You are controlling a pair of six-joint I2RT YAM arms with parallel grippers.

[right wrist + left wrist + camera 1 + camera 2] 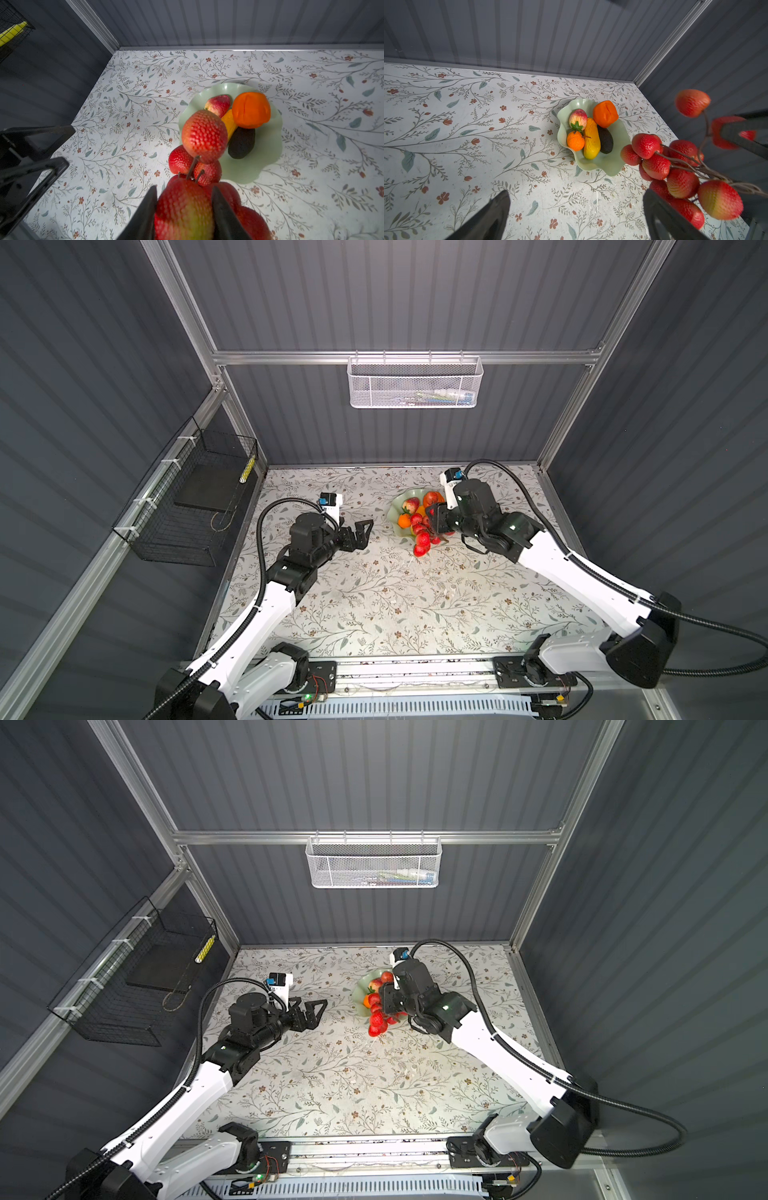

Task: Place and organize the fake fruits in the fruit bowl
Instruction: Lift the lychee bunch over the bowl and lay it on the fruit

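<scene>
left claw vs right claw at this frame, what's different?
The left claw stands wide open and empty; the right claw is shut on the red berry bunch. The left claw is over bare table, left of the fruit bowl; the right claw is at the bowl, and the bunch overlaps its near rim in both top views. Shared: both are black and point toward the bowl.

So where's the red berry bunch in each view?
Top view: red berry bunch right of centre, overlapping the fruit bowl's near rim.
Top view: bunch at centre, same rim.
Left wrist: bunch close up beside the bowl.
Right wrist: bunch between the right gripper's fingers.
Shared landmark: the fruit bowl.
</scene>
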